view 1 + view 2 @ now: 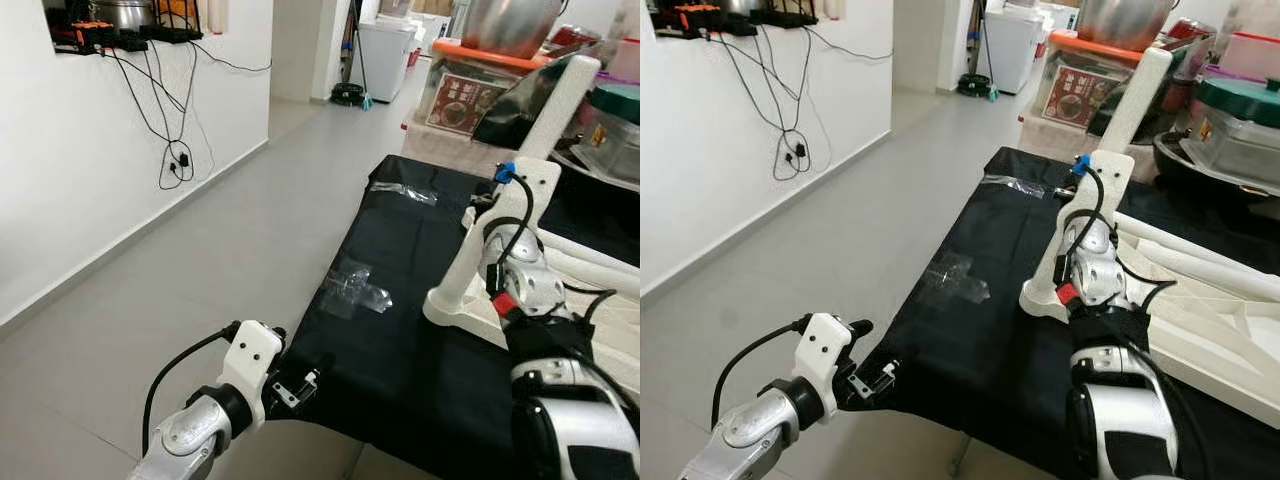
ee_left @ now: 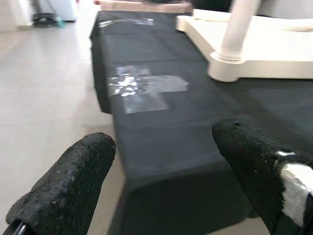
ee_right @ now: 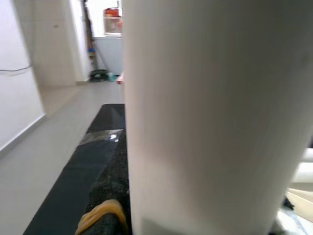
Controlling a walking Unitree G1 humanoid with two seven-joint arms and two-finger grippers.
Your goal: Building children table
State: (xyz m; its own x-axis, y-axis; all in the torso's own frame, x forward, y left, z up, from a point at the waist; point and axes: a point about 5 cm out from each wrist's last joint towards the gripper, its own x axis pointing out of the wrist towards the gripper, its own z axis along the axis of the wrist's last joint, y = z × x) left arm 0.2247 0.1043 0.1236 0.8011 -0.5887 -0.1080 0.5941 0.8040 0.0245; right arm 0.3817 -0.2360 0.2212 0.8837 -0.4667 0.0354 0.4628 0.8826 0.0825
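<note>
White table leg (image 1: 540, 170) stood clamped in the right jaws (image 3: 117, 205), apparently being seated into its tabletop (image 1: 1200, 330); left jaws (image 2: 161, 181) hung apart nearby.

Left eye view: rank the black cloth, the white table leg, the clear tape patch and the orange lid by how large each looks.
1. black cloth
2. white table leg
3. and 4. clear tape patch and orange lid: they look alike in size, and the lid is farther off, so I leave them unranked.
</note>
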